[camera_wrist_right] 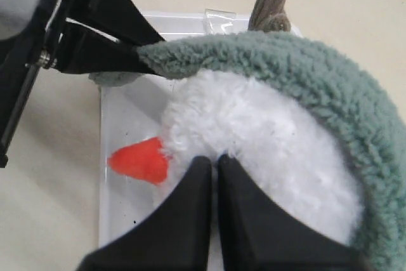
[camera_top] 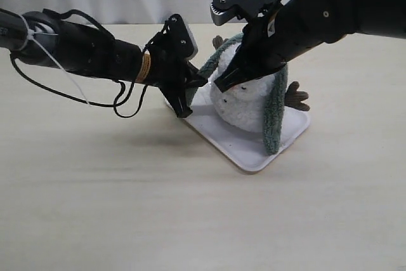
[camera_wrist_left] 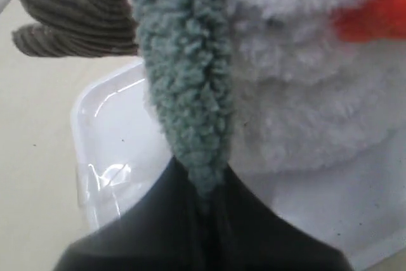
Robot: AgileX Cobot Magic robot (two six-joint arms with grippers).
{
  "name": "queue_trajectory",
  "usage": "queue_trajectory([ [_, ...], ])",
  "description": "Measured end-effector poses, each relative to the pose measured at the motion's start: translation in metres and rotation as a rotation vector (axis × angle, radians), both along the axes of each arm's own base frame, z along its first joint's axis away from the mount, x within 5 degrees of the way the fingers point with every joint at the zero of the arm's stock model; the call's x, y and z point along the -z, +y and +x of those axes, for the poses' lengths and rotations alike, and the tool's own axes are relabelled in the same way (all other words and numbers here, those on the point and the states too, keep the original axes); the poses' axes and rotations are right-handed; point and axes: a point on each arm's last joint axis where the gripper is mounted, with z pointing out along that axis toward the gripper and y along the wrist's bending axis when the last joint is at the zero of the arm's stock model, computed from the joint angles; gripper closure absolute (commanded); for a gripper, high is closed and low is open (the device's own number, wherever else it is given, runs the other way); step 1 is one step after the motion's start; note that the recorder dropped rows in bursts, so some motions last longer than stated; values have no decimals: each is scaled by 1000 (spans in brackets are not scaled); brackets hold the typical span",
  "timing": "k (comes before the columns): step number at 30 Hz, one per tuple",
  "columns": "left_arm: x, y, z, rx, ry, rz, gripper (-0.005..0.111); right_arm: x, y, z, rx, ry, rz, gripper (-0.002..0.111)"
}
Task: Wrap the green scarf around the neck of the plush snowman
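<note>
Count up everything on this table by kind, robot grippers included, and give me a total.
Scarves: 1, the green scarf
Plush toys: 1, the plush snowman
Trays: 1, the white tray
Grippers: 2, the left gripper and the right gripper
Total: 5

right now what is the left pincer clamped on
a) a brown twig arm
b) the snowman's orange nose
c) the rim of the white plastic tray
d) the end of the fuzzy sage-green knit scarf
d: the left pincer is shut on the tip of the fuzzy sage-green knit scarf, which arches over the fluffy white plush snowman.
</note>
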Motion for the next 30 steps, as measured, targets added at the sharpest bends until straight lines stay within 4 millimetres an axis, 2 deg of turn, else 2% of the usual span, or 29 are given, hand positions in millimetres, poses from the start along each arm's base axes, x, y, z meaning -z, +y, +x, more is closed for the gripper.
queue_trajectory([
  [5,1,-6,5,-11,92,18,107,0,0,0,0,0,0,104],
  [12,-5,-15,7,2,107,-12,107,0,1,-1,9,10,18,103],
  [16,-6,-18,3,37,117,-26,107,-2,1,0,11,10,19,90],
  [19,-6,-18,3,41,118,-27,107,-10,1,1,21,28,10,77],
  [21,-6,-18,3,41,118,-28,107,-18,1,2,30,45,3,73],
  [25,-6,-18,3,43,119,-28,107,-34,-1,-4,38,90,-3,73],
  [30,-6,-19,3,45,120,-30,107,-60,-5,-15,-6,42,19,73],
])
